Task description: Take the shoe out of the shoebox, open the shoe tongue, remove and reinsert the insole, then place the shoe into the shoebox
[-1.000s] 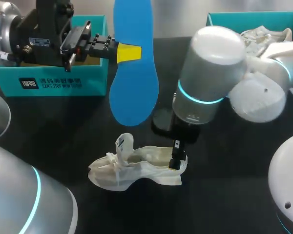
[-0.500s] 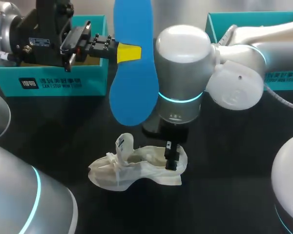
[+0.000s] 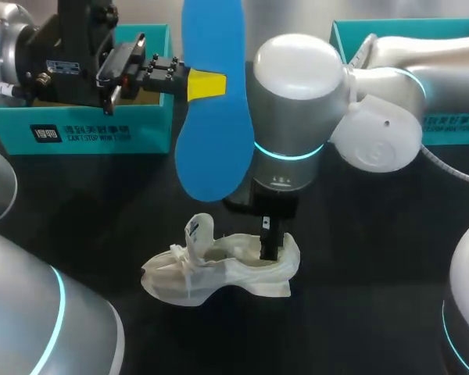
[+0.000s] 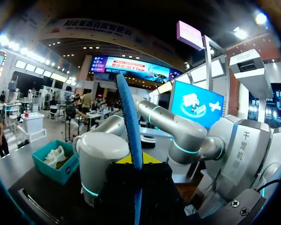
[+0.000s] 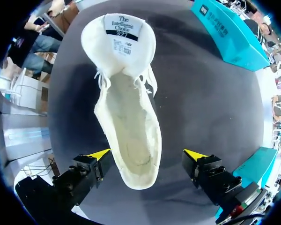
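Left gripper (image 3: 209,84) clamped on the flat blue foam insole (image 3: 213,133), held upright in the air at 12 o'clock from the white knit sneaker (image 3: 211,269). Sneaker sits on the black table (image 3: 375,258) at 6 o'clock, tongue up. Right gripper (image 5: 147,154) jaws spread wide either side of the heel, holding nothing. Teal cardboard shoebox (image 3: 86,133) at 10 o'clock.

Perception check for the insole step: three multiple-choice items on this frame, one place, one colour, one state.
1. Where does the white shoe sit? A on the table; B in a shoebox; C in a gripper.
2. Colour of the insole? A white; B blue; C yellow.
3. The right gripper is: A shut on the tongue; B shut on the insole; C open.
Key: 1A, it lies on the black table; 2B, blue in the head view; 3C, its yellow tips stand apart either side of the heel.
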### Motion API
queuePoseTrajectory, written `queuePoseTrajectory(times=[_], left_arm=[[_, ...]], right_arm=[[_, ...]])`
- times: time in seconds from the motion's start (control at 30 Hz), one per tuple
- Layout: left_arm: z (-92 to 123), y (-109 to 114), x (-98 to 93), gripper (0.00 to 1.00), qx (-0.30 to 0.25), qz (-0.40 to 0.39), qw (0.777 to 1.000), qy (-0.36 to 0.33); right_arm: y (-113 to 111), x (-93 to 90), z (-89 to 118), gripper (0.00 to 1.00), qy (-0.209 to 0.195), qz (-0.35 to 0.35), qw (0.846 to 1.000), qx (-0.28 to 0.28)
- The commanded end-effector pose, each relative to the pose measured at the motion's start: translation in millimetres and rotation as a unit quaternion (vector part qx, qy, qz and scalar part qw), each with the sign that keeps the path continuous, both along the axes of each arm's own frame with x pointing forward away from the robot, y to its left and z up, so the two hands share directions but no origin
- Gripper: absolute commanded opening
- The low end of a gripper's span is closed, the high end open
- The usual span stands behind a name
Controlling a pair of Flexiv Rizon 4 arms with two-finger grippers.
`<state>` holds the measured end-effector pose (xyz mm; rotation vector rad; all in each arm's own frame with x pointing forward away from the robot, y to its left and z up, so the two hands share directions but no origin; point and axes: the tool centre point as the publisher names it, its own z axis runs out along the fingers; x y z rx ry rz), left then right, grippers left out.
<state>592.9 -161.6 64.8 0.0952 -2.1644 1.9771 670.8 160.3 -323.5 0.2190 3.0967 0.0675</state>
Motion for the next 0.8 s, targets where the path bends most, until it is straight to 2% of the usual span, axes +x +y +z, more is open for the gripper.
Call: queuePoseTrajectory(times=[0.03,0.3,0.8], left_arm=[[-0.1,-1.6,1.6,0.0,0.001,-0.001,1.0,0.0],[-0.1,-1.6,1.6,0.0,0.001,-0.001,1.0,0.0],[-0.1,-1.6,1.6,0.0,0.001,-0.001,1.0,0.0]], right_arm=[[5.2,10.8,-9.7,1.0,0.009,0.001,1.0,0.0],[14.7,22.2,-17.6,1.0,0.002,0.019,1.0,-0.002],[30.7,34.7,-52.3,1.0,-0.009,0.055,0.998,0.01]])
